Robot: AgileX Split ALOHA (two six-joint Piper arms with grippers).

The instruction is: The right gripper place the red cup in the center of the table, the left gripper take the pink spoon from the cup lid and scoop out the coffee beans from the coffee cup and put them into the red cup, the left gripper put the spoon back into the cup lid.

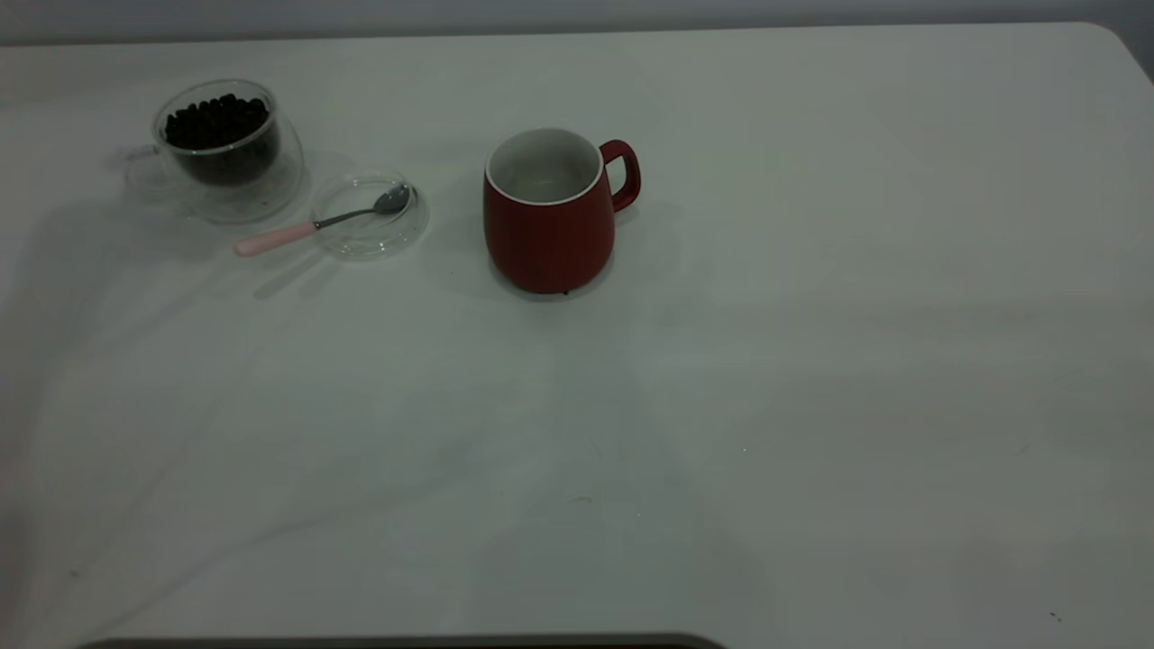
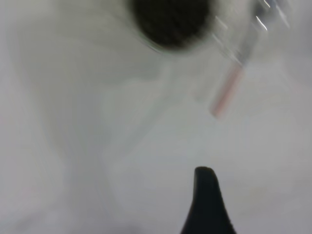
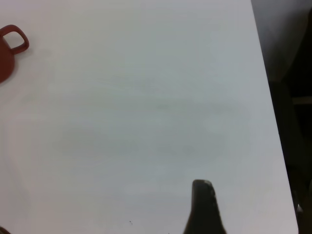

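The red cup (image 1: 550,216) stands upright and empty near the middle of the table (image 1: 811,361), its handle to the right; the right wrist view catches its handle side (image 3: 7,53) far off. At the back left, the coffee cup (image 1: 225,149) holds coffee beans (image 1: 216,122). Beside it the cup lid (image 1: 370,216) carries the pink spoon (image 1: 311,225), bowl in the lid, handle sticking out over the table. In the left wrist view the beans (image 2: 170,19) and spoon handle (image 2: 225,95) appear blurred, well ahead of my left gripper (image 2: 205,195). My right gripper (image 3: 204,204) hangs over bare table near its edge.
Neither arm shows in the exterior view. The table's right edge (image 3: 273,126) runs close to my right gripper, with dark floor beyond. A dark strip (image 1: 406,642) lies along the table's near edge.
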